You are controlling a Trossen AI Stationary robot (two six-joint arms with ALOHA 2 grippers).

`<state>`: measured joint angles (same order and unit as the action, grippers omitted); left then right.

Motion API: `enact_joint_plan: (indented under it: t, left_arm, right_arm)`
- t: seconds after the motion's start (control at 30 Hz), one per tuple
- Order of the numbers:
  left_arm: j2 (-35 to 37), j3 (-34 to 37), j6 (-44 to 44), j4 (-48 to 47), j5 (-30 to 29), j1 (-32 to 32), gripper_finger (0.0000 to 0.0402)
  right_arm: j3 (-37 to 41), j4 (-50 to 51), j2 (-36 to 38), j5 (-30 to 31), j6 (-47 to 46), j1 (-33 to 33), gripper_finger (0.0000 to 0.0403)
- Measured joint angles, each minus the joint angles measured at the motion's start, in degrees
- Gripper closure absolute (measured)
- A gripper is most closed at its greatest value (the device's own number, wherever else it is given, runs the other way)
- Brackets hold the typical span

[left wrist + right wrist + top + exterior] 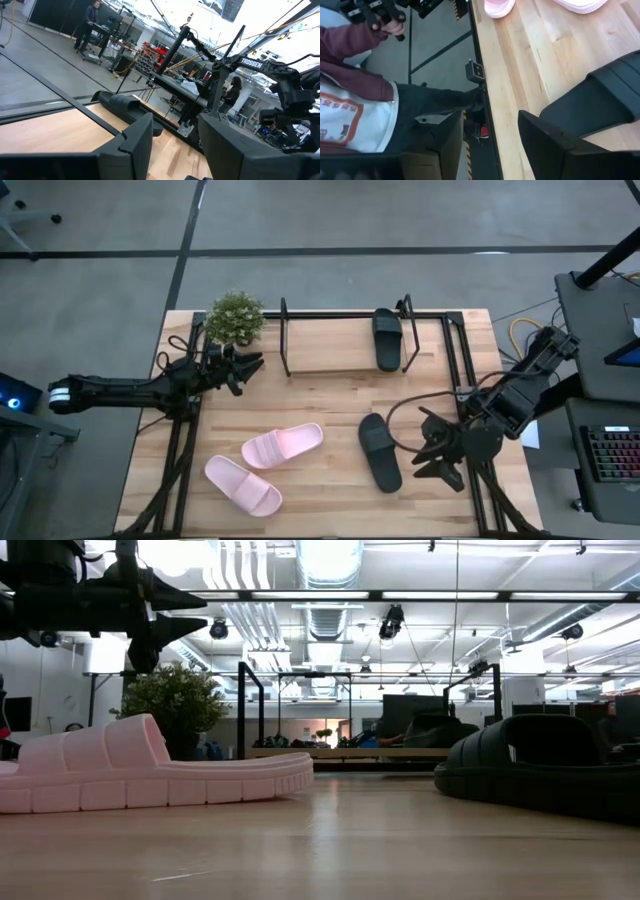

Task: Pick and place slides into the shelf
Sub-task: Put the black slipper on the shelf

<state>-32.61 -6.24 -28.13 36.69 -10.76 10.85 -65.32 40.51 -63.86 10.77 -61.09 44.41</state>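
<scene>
Right gripper point(437, 452) sits high over the table's right side, just beside the loose black slide point(380, 452) — fingers spread, nothing between them. In the right wrist view its dark fingers point(547, 142) frame a gap, with the black slide's heel end just off one finger, not pinched. A cable loops over from the arm toward that slide.

Left gripper point(243, 366) hangs by the shelf's point(330, 345) left end, next to the potted plant point(235, 317), raised off the board. Fingers point(137, 137) stand apart with only air between them, holding nothing.

Slides:
- one black slide point(387, 338) already on the shelf board, at its right end, toe toward the table's far edge
- second black one on the tabletop in front of the shelf, right of centre, lying along the near-far line
- two pink slides on the tabletop left of centre — one point(283, 445) angled with its toe toward the left, the other point(243, 485) nearer the front edge, close together; whether they touch I cannot tell

Low view: pink slide point(150, 772) at left, black slide point(545, 765) at right, shelf point(345, 745) in the distance between them.

A person's sleeve point(355, 65) and hand point(390, 25) on a control handle show beyond the table edge in the right wrist view.
</scene>
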Motion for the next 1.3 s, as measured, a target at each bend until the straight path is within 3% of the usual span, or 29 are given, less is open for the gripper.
enact_joint_plan:
  t: [0.47,0.9,1.3]
  left_arm:
    - [0.0,0.0,0.0,0.0,0.0,0.0,0.0258]
    - [0.0,0.0,0.0,0.0,0.0,0.0,0.0258]
    - [0.0,0.0,0.0,-0.3,0.0,0.0,0.0258]
  right_arm:
    - [-0.1,0.5,-7.7,2.8,1.8,2.2,0.0246]
    - [-13.4,23.0,-18.0,9.3,5.4,3.1,0.0246]
    - [-14.9,26.7,-26.5,19.3,5.4,5.1,0.0262]
